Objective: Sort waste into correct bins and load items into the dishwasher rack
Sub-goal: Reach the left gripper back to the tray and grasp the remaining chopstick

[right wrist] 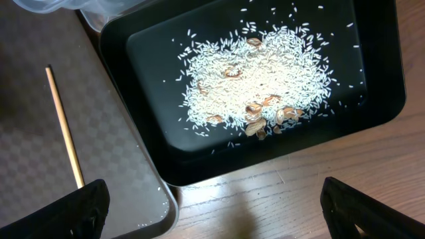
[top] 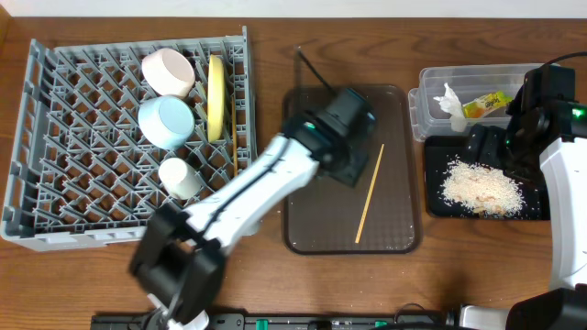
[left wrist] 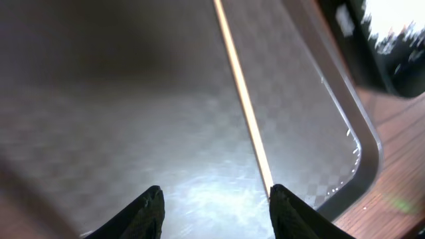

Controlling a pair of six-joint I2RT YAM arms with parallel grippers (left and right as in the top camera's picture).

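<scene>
Wooden tabletop (top: 266, 27) carries the grey dishwasher rack (top: 55, 183), already holding two bowls, the yellow plate (top: 216, 96) and the white cup (top: 181, 177).

One chopstick (top: 370, 194) lies flat on the brown serving tray (top: 394, 229), directly under the left pincer (left wrist: 216, 199). I cannot make out a second one on the tray.

The left pincer is open by a moderate gap and holds nothing. In its wrist view the stick's near end sits against the inner edge of the finger at the right of the view (left wrist: 285, 212), not centred in the gap. From there its long axis runs straight ahead, leaning slightly toward the other finger. My judgement is that the coming grasp needs a small sideways shift toward that finger so both fingers straddle the stick, then a descent.

The right pincer (right wrist: 219, 199) is spread wide and empty, with the black tray (right wrist: 113, 40) of rice (right wrist: 255, 73) just ahead of it. The chopstick lies off to one side of it, beyond that tray's rim, so the left arm is much nearer.

The wrapper (top: 486, 104) and tissue (top: 449, 103) are in the clear tub (top: 431, 78). The wrapper's print is too small to read, and no other writing shows.
</scene>
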